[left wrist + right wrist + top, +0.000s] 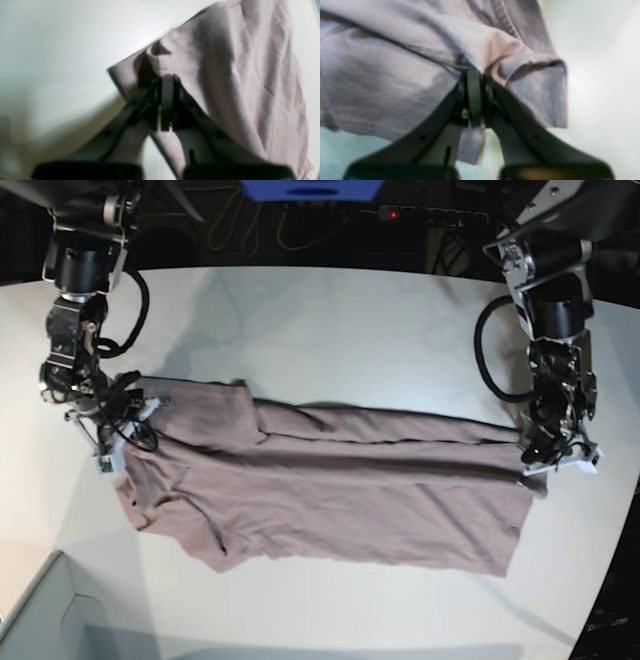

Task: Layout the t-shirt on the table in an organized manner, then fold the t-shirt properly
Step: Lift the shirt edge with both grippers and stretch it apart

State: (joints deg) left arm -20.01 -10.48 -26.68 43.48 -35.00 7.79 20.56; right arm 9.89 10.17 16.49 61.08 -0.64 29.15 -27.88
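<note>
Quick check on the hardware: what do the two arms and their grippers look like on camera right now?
Both arms are black and silver-grey metal segments with looping black cables. The left gripper and right gripper have dark, flat tapering fingers with small round screw holes; the right shows a brass-coloured screw. A small white part sits near each gripper.

White table (330, 320) bears the mauve t-shirt (340, 500).

Robot lab, white table (330, 310), two arms, power strip (425, 216), cables (250, 225)
</note>
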